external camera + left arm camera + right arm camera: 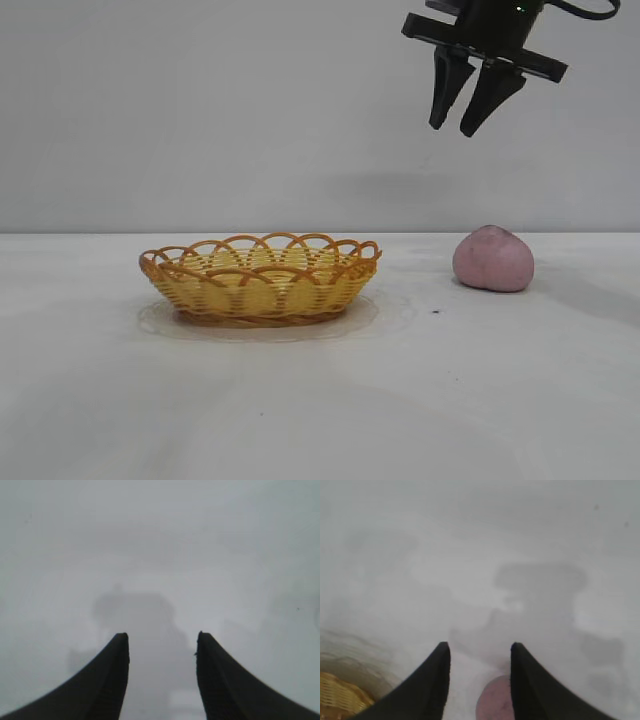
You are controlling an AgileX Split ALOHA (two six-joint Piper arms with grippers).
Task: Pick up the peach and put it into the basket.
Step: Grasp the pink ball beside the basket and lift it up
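Observation:
The dusty-pink peach (493,259) sits on the white table at the right. It also shows in the right wrist view (493,700), below and between the fingers. The yellow wicker basket (262,278) with an orange-brown looped rim stands to the left of the peach and holds nothing; a corner of it shows in the right wrist view (340,694). My right gripper (453,124) hangs open and empty high above the table, slightly left of the peach. It also shows in its own wrist view (479,650). My left gripper (161,640) is open and empty over bare table; it is out of the exterior view.
The white table (320,400) runs wide around the basket and peach. A small dark speck (435,312) lies in front of the peach. A pale wall stands behind.

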